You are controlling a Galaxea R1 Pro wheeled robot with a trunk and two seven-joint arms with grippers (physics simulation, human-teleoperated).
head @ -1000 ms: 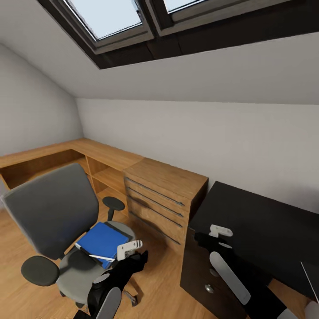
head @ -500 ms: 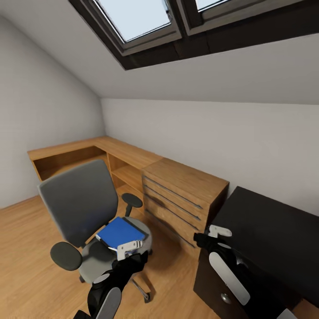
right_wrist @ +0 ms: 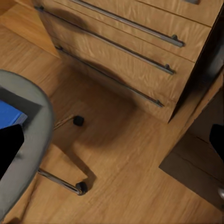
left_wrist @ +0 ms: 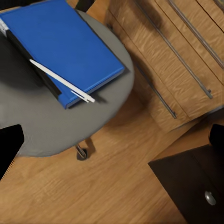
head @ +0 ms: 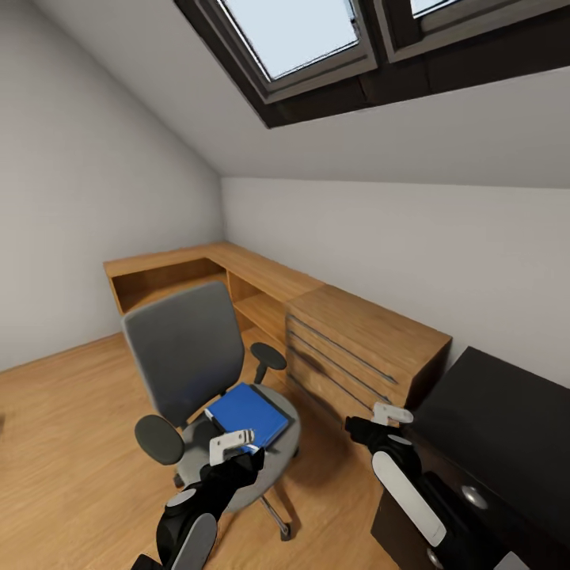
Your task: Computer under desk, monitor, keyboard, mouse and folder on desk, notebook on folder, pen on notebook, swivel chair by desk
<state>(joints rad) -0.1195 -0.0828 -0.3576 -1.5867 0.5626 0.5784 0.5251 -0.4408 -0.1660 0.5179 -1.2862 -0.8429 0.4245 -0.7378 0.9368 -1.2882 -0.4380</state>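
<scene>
The grey swivel chair (head: pixel 187 356) stands on the wood floor in front of the oak unit. The bright-blue folder (head: pixel 248 412) lies flat on its seat; in the left wrist view the folder (left_wrist: pixel 60 42) has a thin white pen (left_wrist: pixel 63 82) lying across its black-spine edge. My left gripper (head: pixel 232 440) hovers open just in front of the seat, holding nothing. My right gripper (head: pixel 393 413) is open and empty, between the chair and the black desk (head: pixel 507 404) at the right. The computer, monitor, keyboard, mouse and notebook are out of view.
A low oak shelf-and-drawer unit (head: pixel 360 348) runs along the back wall, its drawers (right_wrist: pixel 121 56) close to the chair's chrome base (right_wrist: pixel 63 182). A dark drawer front with a round knob (head: pixel 473 497) sits under the desk. Open floor (head: pixel 63 443) lies to the left.
The whole picture has slid to the right, so the camera has turned left. The chair with the folder and the oak unit keep their places. Both arms hold the same pose.
</scene>
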